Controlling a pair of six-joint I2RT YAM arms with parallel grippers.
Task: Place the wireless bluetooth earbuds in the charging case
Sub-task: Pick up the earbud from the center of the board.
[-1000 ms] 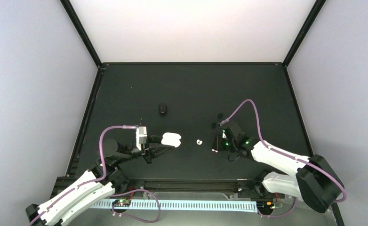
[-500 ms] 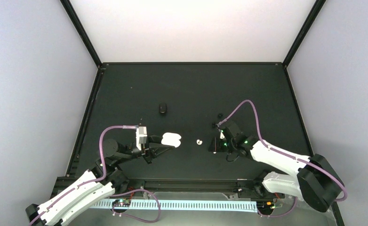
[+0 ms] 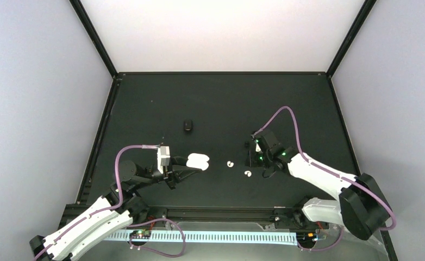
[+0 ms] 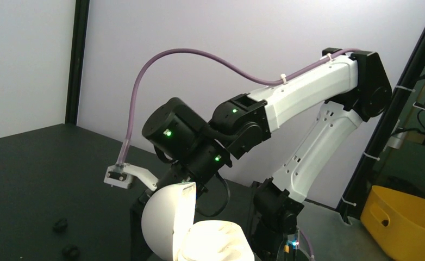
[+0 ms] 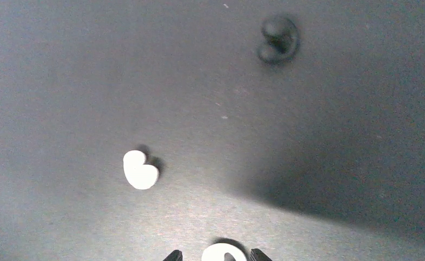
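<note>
The white charging case (image 3: pixel 198 161) stands open, its lid (image 4: pixel 169 220) raised over the base (image 4: pixel 218 242). My left gripper (image 3: pixel 187 172) is shut on the case's near side. One white earbud (image 3: pixel 230 163) (image 5: pixel 139 169) lies loose on the black table (image 3: pixel 221 103), to the right of the case. A second white earbud (image 3: pixel 248 173) (image 5: pixel 224 254) lies between the open fingertips of my right gripper (image 3: pixel 249 165) (image 5: pixel 216 255), with a gap on each side. A black earbud (image 3: pixel 247 144) (image 5: pixel 278 39) lies beyond it. The left wrist view shows two black earbuds (image 4: pixel 61 224) (image 4: pixel 70 251).
A small dark object (image 3: pixel 187 125) sits on the table beyond the case. Black frame posts and pale walls enclose the table on three sides. A yellow bin (image 4: pixel 406 223) stands off the table behind the right arm (image 4: pixel 302 98).
My right gripper has shifted toward the far side of the table and its jaws have narrowed a little. The second white earbud now shows clearly on the table. The left arm has not moved.
</note>
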